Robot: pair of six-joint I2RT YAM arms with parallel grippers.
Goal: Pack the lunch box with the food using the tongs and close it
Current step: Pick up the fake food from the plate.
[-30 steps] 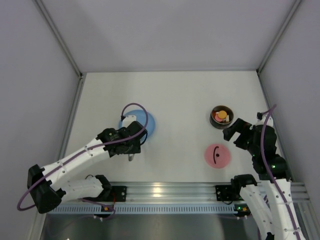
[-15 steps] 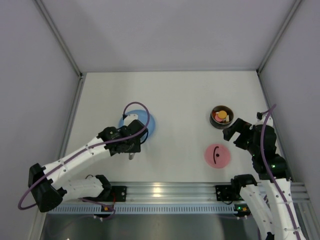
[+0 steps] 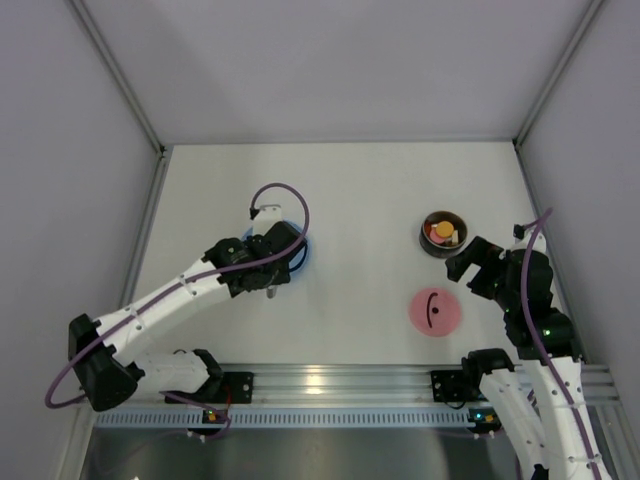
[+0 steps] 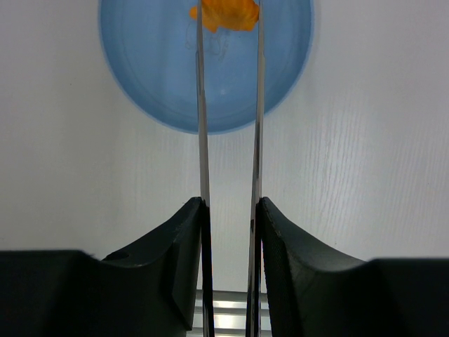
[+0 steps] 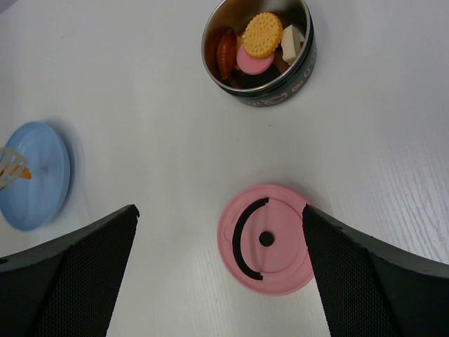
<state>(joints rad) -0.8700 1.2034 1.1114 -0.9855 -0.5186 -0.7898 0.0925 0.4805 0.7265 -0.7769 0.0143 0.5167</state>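
Risk: the orange piece (image 4: 224,14), pinched only at the tips of the tongs (image 4: 203,140), may slip on the long carry. The light-blue plate (image 4: 140,84), left, is otherwise bare. The lunch box (image 5: 275,95), far right, holds a biscuit with pink and dark pieces. Its pink lid (image 5: 284,242) lies nearer, off. The left gripper (image 4: 230,210) squeezes the tongs; the right gripper (image 5: 219,210) gapes wide, empty.

Bright, even, diffuse light fills all three views. The white bench (image 3: 380,200) is almost shadowless, with only faint, soft shade beside the arms. The metal rail (image 3: 320,385) at its near edge shows a white patch of glare. In the left wrist view the blue plate (image 4: 140,84) carries a pale sheen near its centre, the tongs (image 4: 202,140) are crisp, and the left gripper (image 4: 230,205) is a dark, underexposed mass. In the right wrist view the plate throws a soft-edged shadow to its right.
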